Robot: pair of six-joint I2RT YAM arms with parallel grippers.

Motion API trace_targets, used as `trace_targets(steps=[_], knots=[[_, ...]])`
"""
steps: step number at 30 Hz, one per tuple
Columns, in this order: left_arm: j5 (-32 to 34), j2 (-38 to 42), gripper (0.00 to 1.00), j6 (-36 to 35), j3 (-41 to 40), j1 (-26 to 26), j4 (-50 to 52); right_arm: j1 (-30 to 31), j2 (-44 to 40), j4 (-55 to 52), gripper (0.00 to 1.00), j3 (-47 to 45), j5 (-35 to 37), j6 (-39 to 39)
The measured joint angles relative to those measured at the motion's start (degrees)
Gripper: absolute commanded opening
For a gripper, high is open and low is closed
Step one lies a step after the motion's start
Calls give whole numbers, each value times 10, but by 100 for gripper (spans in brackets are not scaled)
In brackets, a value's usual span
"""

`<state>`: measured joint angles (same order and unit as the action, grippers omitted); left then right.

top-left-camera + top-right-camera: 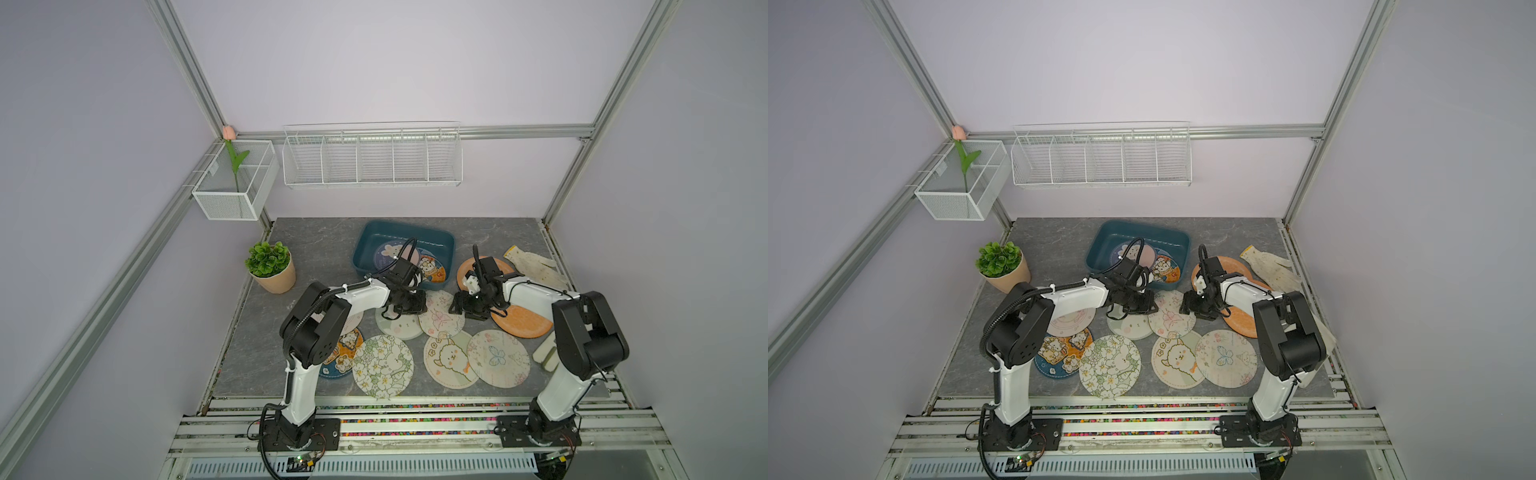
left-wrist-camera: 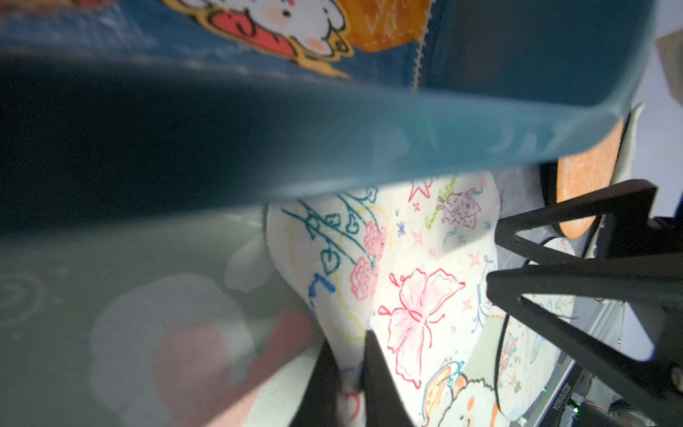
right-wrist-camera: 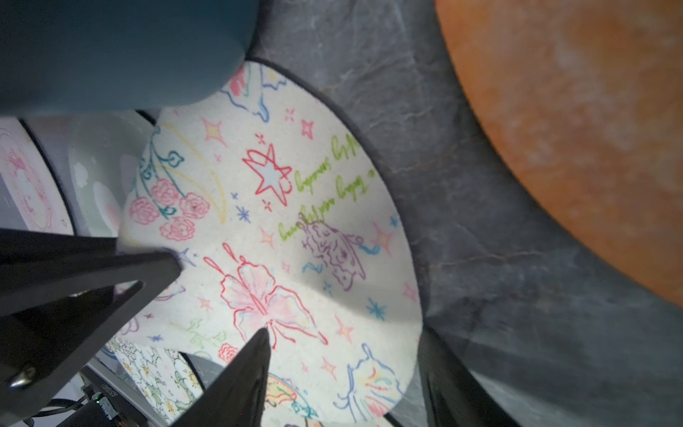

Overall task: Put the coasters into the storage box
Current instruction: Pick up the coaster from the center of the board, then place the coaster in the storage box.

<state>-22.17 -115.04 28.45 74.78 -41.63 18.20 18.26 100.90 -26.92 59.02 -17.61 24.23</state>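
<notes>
The grey marbled surface [image 1: 316, 241] carries everything. A long white wire rack [image 1: 372, 166] runs along the back wall above it, and a smaller mesh basket [image 1: 226, 203] holding a pink tulip [image 1: 229, 133] sits in the left corner. The teal storage box [image 1: 415, 233] is at the far middle of the surface. Two coasters lie inside it, overlapping: a pale bunny coaster [image 1: 384, 252] and a blue-and-orange coaster [image 1: 434, 269]. A potted plant [image 1: 272, 266] stands left of the box.

The other coasters lie on the surface in front of the box. A plain orange coaster [image 1: 521, 326] and a second orange coaster [image 1: 465, 268] are on the right, partly under the right arm. The near row has a green floral coaster [image 1: 382, 365], a lamb coaster [image 1: 451, 361] and a blue-butterfly coaster [image 1: 500, 359]. A pink coaster [image 1: 1071, 323] and a dark blue bear coaster [image 1: 1059, 353] show under the left arm. Just in front of the box lies a pale green coaster [image 1: 399, 330], with the pink-butterfly coaster [image 1: 442, 318] overlapping it. An off-white glove [image 1: 532, 264] lies at the far right.

The left claw [image 1: 417, 306] is closed on one edge of the pink-butterfly coaster, which bends there. The right claw [image 1: 457, 308] has its jaws apart at the opposite edge, one finger over the print and one over bare surface; whether it touches, I cannot tell
</notes>
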Motion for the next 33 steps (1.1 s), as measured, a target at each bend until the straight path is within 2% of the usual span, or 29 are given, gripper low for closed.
trace_targets(steps=[2, 12, 17, 26, 33], knots=[[-1, 11, 0, -1, -1, 0, 3, 0, -1, 0, 68, 0, -1, 0], [-5, 137, 0, -10, 3, 0, 31, -1, -5, 3, 69, -4, -5, 0], [-13, 171, 0, -16, 26, 14, 42, 0, -14, -1, 69, -13, -13, 3], [-20, 164, 0, -33, 132, 75, 46, 5, -30, -15, 69, -24, -16, 15], [-28, 96, 0, -52, 217, 95, 43, 11, -54, -20, 70, -24, -15, 26]])
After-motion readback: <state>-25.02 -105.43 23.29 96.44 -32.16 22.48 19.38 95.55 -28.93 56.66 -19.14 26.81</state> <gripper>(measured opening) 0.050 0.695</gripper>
